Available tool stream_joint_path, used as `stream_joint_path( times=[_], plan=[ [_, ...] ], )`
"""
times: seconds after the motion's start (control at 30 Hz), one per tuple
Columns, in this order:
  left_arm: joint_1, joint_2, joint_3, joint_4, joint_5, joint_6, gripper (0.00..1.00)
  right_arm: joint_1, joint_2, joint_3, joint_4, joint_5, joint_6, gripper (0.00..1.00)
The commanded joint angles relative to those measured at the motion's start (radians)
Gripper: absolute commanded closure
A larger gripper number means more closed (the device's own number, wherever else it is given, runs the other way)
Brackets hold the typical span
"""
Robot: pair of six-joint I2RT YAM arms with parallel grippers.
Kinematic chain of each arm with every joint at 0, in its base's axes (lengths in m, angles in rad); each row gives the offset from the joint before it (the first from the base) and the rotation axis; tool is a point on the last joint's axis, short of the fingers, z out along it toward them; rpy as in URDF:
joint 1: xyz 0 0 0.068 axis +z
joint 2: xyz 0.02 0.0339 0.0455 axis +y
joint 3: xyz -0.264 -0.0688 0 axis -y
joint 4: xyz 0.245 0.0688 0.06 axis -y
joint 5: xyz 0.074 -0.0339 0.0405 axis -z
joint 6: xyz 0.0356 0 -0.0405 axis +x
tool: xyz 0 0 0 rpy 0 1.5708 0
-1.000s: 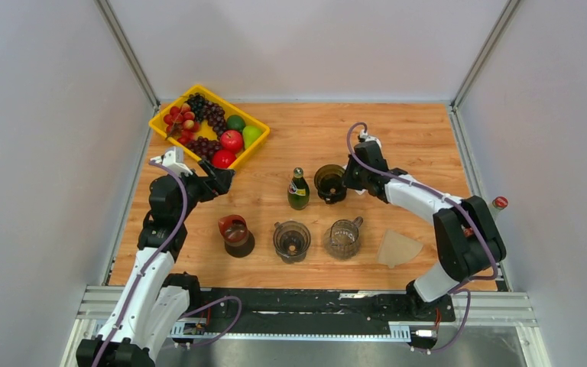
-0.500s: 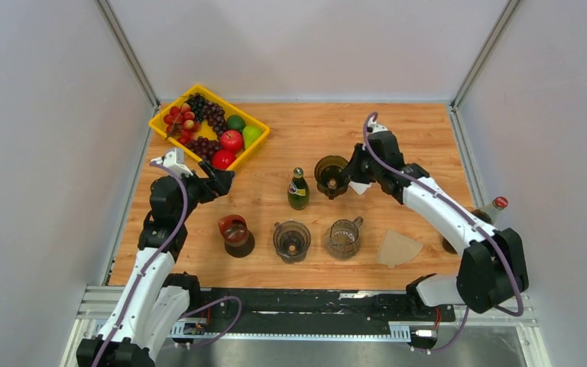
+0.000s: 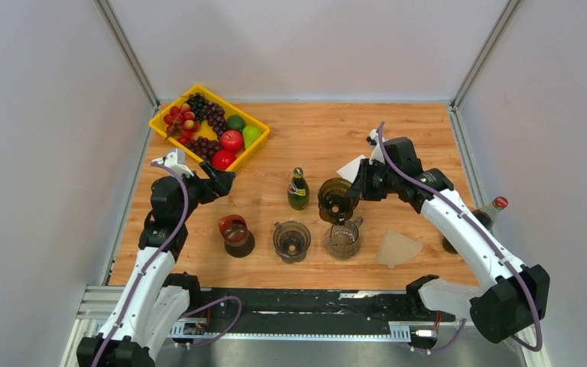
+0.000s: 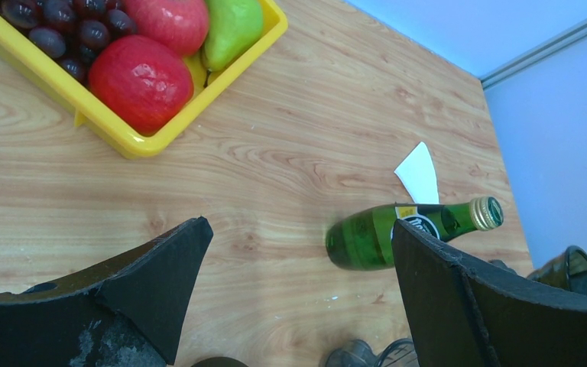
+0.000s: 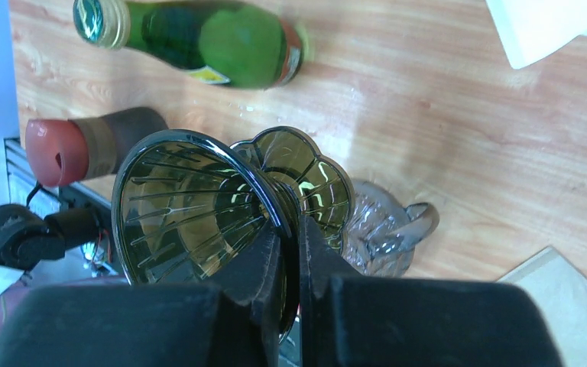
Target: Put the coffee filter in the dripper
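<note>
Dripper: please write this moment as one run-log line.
right gripper: shut on dripper rim | coffee filter: on table, not in dripper | left gripper: open, empty

Light was bright, even and diffuse, falling from above; shadows on the table (image 3: 428, 130) were faint and short. Specular glints marked the glass dripper (image 5: 183, 222) pinched in the right gripper (image 5: 290, 233), whose dark fingers were soft-focused. The wide-set fingers of the left gripper (image 4: 298, 229) were equally blurred, the bottle (image 4: 363, 238) beyond them sharp.

White arms (image 3: 458, 222), black pincers (image 4: 298, 228), purple cables (image 3: 185, 202).
</note>
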Motion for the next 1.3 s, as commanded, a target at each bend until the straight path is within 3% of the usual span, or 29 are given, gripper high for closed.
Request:
stream_joint_path(
  times=[0.0, 0.63, 1.27],
  plan=[
    [0.004, 0.002, -0.007, 0.035, 0.013, -0.007, 0.00, -0.003, -0.050, 0.010, -0.064, -0.094, -0.028, 1.00],
    [0.003, 0.014, -0.006, 0.025, -0.009, 0.001, 0.00, -0.003, -0.074, -0.095, -0.098, -0.128, -0.150, 0.97],
    [0.004, 0.022, -0.001, 0.021, -0.012, 0.008, 0.00, -0.004, -0.138, -0.086, -0.111, -0.099, -0.179, 0.91]
  ],
)
